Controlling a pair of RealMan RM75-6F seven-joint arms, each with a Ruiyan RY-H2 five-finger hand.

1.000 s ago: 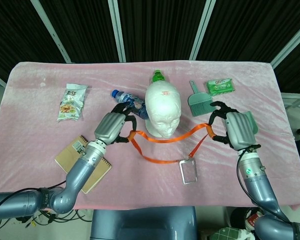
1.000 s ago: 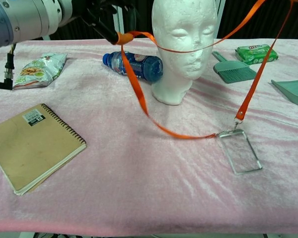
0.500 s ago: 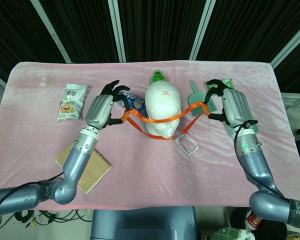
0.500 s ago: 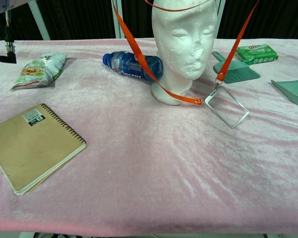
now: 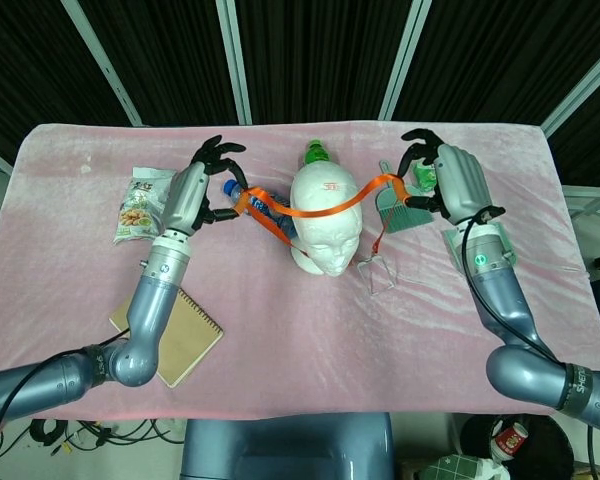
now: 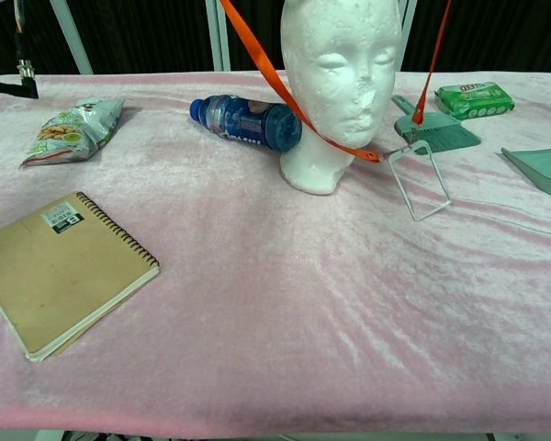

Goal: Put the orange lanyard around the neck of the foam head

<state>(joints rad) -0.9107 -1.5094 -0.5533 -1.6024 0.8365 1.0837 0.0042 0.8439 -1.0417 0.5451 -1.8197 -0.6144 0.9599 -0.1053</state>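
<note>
Chest view crops both hands out; head view shows left hand (image 5: 193, 190) and right hand (image 5: 442, 178) gripping the orange ribbon lanyard (image 5: 320, 208) stretched over the white foam head (image 5: 322, 220).

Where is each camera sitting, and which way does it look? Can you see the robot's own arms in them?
Head view: sits high, looking down on the pink table; shows both arms, left hand and right hand holding the orange lanyard over the foam head.
Chest view: sits low at the table's near edge, looking across at the foam head's face; only a sliver of the left arm and its cable shows, no hands.
Both share the foam head, lanyard, blue bottle and notebook.
</note>
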